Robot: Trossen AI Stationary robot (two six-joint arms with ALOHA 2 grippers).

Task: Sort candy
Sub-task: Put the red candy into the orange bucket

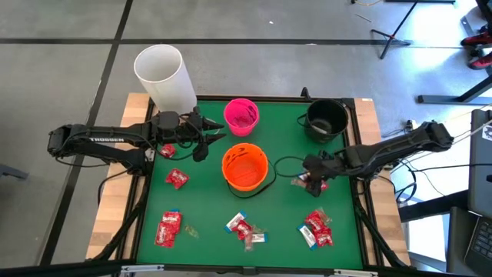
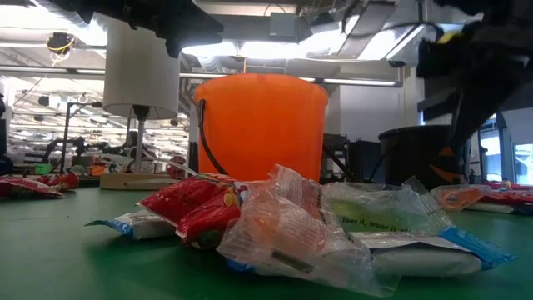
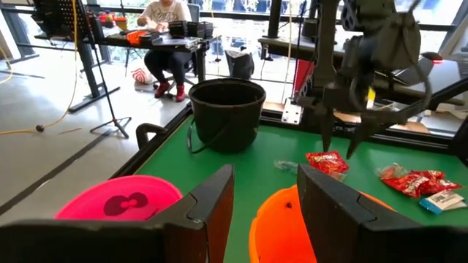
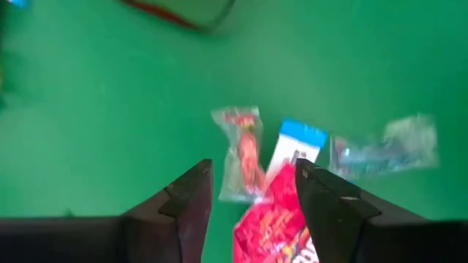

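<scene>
On the green surface [image 1: 280, 231] stand three buckets: one pink [image 1: 241, 115], one orange [image 1: 245, 168], one black [image 1: 326, 119]. One white cylinder [image 1: 164, 75] stands there. The candy [image 1: 316, 228] lies in six groups.

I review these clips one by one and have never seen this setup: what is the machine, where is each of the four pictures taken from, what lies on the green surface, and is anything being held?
Two dark jointed robot arms work at a green-topped table. One picture looks straight down, one looks level across the tabletop, and one comes from each arm's wrist. On the table stand an orange plastic bucket, a pink bucket and a black bucket, among scattered red-wrapped candy. A white cylinder stands at the far left corner. The left claw hovers open and empty between the pink and orange buckets. The right claw is low over the table, open, with a red candy wrapper lying below its fingers; it does not grip the wrapper.
</scene>
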